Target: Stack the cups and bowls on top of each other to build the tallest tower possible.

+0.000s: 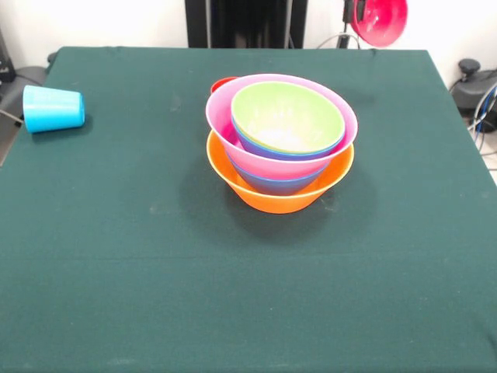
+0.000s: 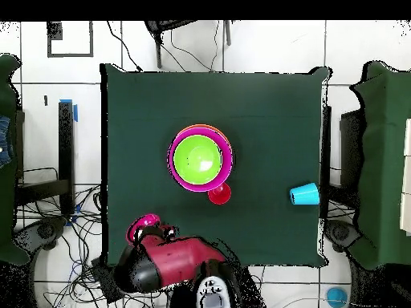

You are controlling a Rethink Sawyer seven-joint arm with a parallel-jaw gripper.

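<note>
We see the tower (image 1: 279, 144) mid-table (image 1: 233, 311), one cup (image 1: 53, 108) lying at the frame's left edge, another (image 1: 221, 82) just behind the tower.

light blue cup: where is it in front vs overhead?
Front view: light blue cup on its side at the table's left edge, far from the tower.
Overhead view: light blue cup near the table's right edge, right of the tower.
Shared landmark: the lime green bowl topping the tower.

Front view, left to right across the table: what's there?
Blue cup lying on its side, then the tower. A red item peeks out behind the tower's left rim; its place in the order is unclear.
</note>
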